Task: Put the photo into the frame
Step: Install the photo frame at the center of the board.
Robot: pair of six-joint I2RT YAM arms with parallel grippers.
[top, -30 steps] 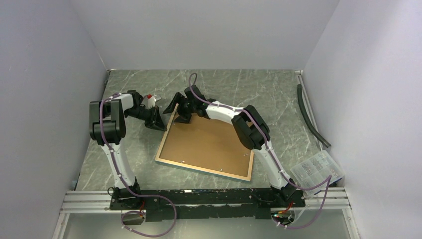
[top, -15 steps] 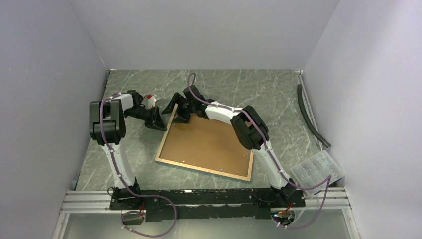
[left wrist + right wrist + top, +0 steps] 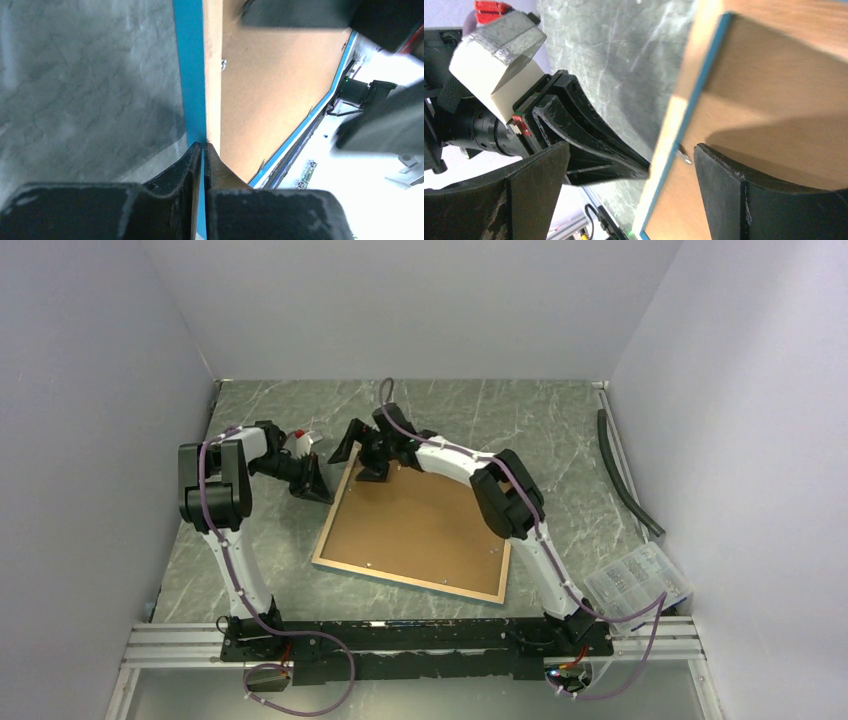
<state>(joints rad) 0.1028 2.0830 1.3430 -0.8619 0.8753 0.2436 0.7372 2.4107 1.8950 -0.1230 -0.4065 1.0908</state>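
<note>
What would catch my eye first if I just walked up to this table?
A big picture frame lying face down on the table, brown backing board up. The left gripper is closed and empty at its turquoise rim near the far corner, while the right gripper hangs open astride that corner.

My table (image 3: 500, 410) is a green-grey marbled slab. Back up on it lies the large thin-rimmed wooden picture frame (image 3: 409, 581), its flat brown backing board (image 3: 420, 525) uppermost. Along the right edge lies a dark bent hose (image 3: 617, 475). At the near right corner sits a clear plastic box (image 3: 638, 583), beside the aluminium rail (image 3: 170, 645) carrying my bases.
</note>
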